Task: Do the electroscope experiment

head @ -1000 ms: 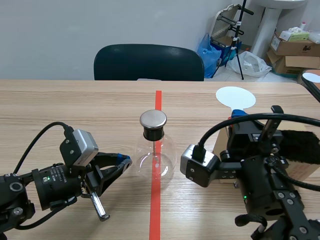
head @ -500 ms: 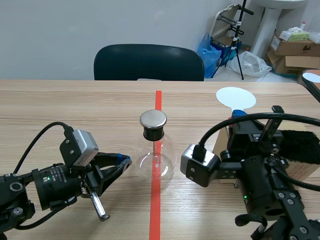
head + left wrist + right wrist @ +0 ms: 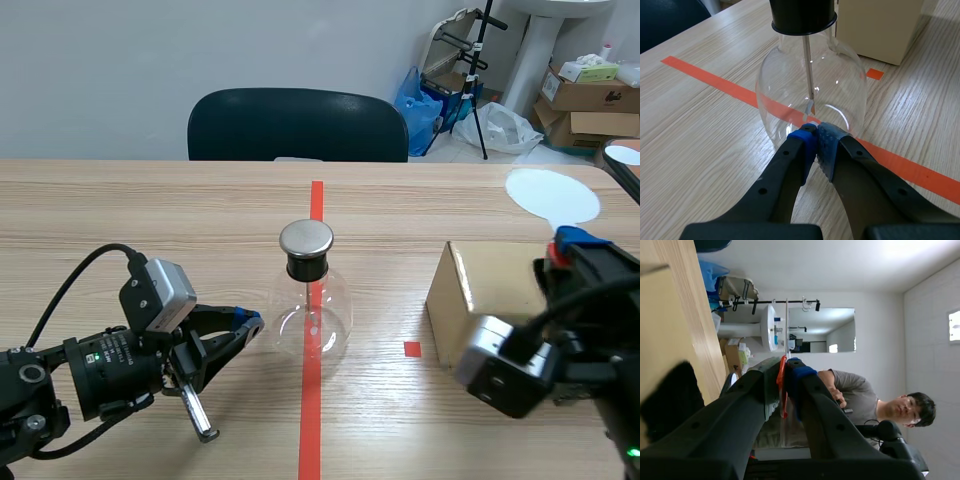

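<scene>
The electroscope (image 3: 312,300) stood at mid-table on the red tape line, its metal cap (image 3: 306,238) bare and nothing near it. The left gripper (image 3: 815,136) lay low beside it, fingers closed together on nothing, their tips just at the foot of the glass. Over on the right, the right gripper (image 3: 785,374) was clamped on the thin handle of the paddle (image 3: 552,195), whose white disc was held up past the far side of the box (image 3: 480,295), well apart from the electroscope. A black fur (image 3: 670,402) lay on the box.

So, as I judged it, the paddle was in hand but the test itself was not yet made. Whether the disc had been rubbed on the fur I couldn't tell. What was left: bring the disc over to the cap and watch the leaf inside.
</scene>
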